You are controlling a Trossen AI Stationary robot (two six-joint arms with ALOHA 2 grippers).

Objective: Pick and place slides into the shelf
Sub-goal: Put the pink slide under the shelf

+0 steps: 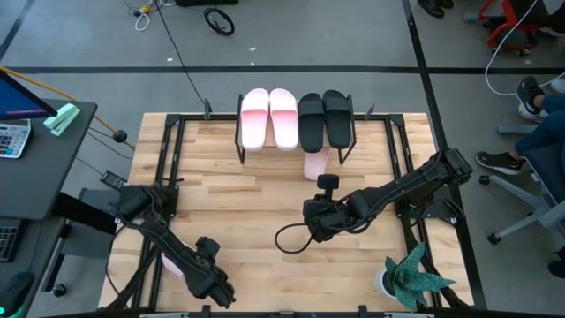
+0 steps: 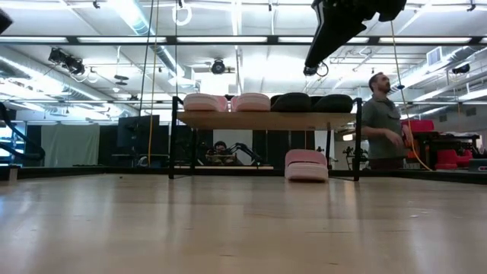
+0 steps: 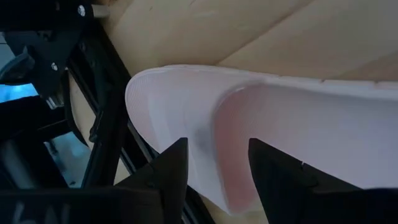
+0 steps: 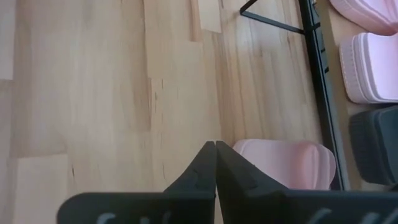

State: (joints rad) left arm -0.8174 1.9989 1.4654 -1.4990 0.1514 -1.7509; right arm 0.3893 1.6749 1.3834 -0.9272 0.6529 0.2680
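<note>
The left tool (image 3: pixel 214 165) is open around a pink slide (image 3: pixel 280 124), ready to grip; the right tool (image 4: pixel 215 163) is closed, waiting.

Overhead camera straight down; table-level camera facing shelf (image 2: pixel 266 119), shared with overhead; two close wrist cameras.

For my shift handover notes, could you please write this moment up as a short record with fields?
shelf top: two pink slides, two black slides
under shelf: one pink slide on the table
left gripper: open, fingers on either side of a pink slide's edge, near table corner
right gripper: shut, empty, above table centre
person: standing beyond the table
</note>
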